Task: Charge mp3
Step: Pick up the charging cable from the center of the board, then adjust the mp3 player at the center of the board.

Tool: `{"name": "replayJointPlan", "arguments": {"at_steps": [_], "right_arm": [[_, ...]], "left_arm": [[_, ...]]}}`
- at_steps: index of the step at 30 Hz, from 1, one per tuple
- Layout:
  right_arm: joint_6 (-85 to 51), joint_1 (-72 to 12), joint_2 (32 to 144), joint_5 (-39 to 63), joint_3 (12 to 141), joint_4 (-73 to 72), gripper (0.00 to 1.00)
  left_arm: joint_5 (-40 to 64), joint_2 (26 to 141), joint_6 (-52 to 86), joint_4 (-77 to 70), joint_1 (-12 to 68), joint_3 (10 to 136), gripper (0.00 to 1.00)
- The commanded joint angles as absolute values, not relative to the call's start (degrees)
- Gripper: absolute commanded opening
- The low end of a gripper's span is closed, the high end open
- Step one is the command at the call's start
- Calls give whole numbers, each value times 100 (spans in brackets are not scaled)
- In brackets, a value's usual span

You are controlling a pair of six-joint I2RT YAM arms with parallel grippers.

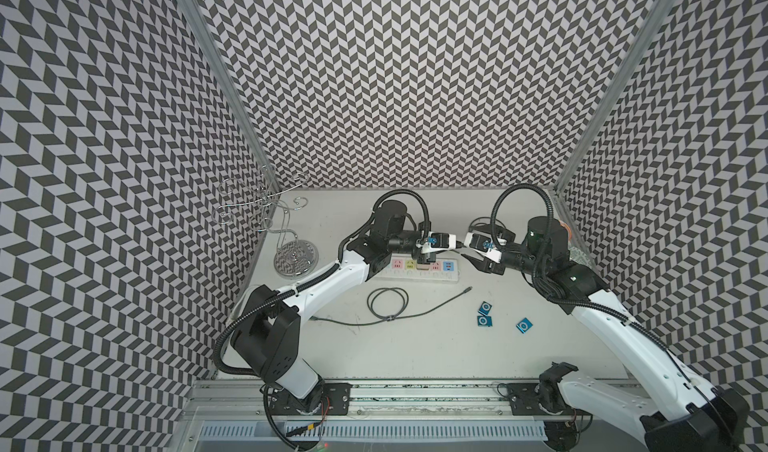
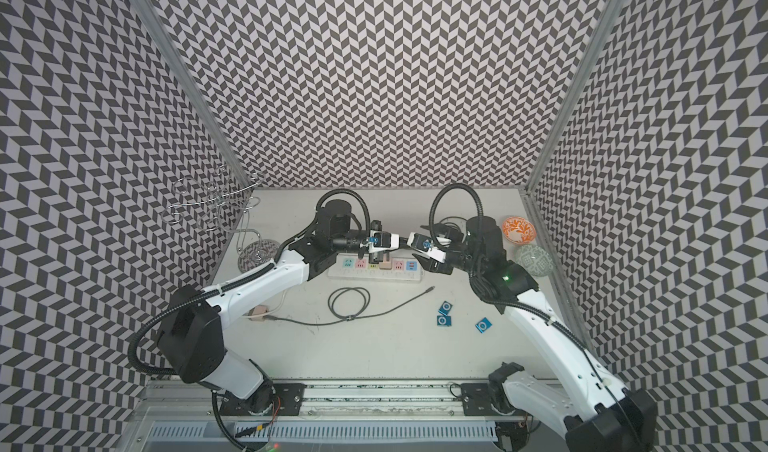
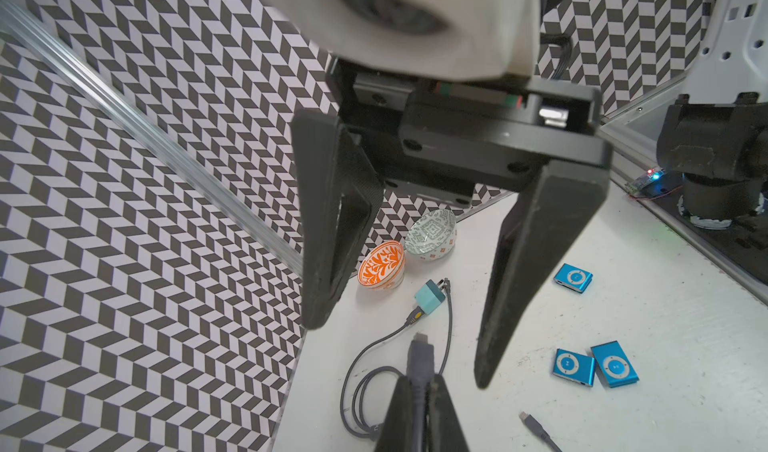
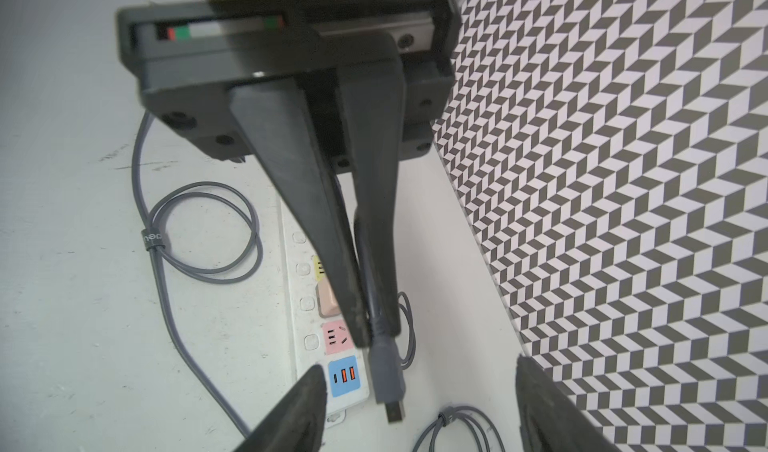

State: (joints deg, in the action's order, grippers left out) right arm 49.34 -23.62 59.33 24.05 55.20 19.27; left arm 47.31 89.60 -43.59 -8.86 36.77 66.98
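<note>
While our left hand (image 3: 419, 383) pinches the plug (image 4: 388, 377): right hand (image 3: 397, 350) wide, empty.
Power strip (image 4: 307, 304): we should square plug to blue ports (image 4: 344, 376).

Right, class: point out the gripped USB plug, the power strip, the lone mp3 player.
USB plug (image 4: 388, 373): right wrist view, grey housing.
power strip (image 4: 344, 377): right wrist view, blue USB panel.
lone mp3 player (image 1: 525, 325): in a top view, blue face.

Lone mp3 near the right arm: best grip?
Pinch the lone mp3 across two opposite thin edges, coming straight down from above. It lies flat, face up, clear of the other two mp3s, so open jaws can straddle it; its flat face offers no hold.
</note>
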Motion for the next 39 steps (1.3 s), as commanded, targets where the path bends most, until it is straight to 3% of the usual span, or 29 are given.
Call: {"name": "replayJointPlan", "arguments": {"at_steps": [1, 8, 13, 16, 23, 31, 39], "right_arm": [[3936, -2399, 5737, 1865, 5413, 2078, 75], [-18, -2375, 5847, 54, 5325, 2230, 79], [-2385, -2326, 5926, -364, 4680, 2408, 80], [-3212, -2294, 5872, -13, 4063, 2261, 80], [-4000, -2294, 6159, 383, 2962, 1624, 79], [-3961, -2290, 7351, 979, 3009, 1632, 77], [-3900, -2319, 7488, 701, 3081, 1776, 68]], "left_arm": [[4605, 8664, -3883, -1674, 3384, 6458, 0], [4310, 8574, -3806, -1855, 3120, 6259, 0], [3904, 8522, -3738, -2007, 3111, 6156, 0], [3797, 8433, -3688, -2084, 3111, 6041, 0], [3796, 8306, -3612, -2139, 3189, 5812, 0], [3761, 8299, -3708, -2005, 3312, 5740, 0], [3731, 8357, -3727, -1986, 3313, 5733, 0]]}}
